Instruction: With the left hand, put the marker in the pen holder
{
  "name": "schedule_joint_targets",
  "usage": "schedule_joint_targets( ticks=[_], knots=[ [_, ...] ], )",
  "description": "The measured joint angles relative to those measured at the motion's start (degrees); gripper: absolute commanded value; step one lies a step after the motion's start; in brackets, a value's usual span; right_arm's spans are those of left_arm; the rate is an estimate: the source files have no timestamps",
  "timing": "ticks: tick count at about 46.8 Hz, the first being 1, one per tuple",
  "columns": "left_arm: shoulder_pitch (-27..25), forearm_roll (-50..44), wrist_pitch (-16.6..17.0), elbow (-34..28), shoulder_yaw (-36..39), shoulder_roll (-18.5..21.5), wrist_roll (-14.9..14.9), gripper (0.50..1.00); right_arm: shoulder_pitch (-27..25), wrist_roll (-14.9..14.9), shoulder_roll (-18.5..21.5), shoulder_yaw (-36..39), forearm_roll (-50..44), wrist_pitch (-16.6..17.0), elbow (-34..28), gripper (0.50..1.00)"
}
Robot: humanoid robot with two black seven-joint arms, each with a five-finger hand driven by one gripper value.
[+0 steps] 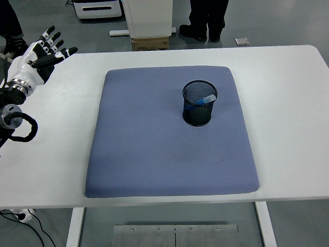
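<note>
A black mesh pen holder (200,103) stands upright on the blue-grey mat (154,149), toward its far right part. Inside the cup a blue marker (206,99) leans against the right wall, its light tip near the rim. My left hand (43,51) is at the far left edge of the table, well away from the cup, with its white-and-black fingers spread and nothing in them. The right arm does not show.
The white table (288,103) carries the mat in its middle. A person's legs (207,18) stand beyond the far edge, next to a cardboard box (150,43) and a white cabinet. A black cable loops by my left forearm (15,128).
</note>
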Motion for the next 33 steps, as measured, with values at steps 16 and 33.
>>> schedule_joint_targets(
  ticks=[16, 33],
  knots=[
    [5.2, -3.0, 0.0, 0.0, -2.4, 0.2, -0.1, 1.0, 0.2, -0.1, 0.0, 0.0, -0.2, 0.6, 0.9, 1.0],
    [7.9, -5.4, 0.0, 0.0, -3.4, 0.0, -4.3, 1.0, 3.5, -0.1, 0.0, 0.0, -0.5, 0.0, 0.4, 1.0]
  ],
)
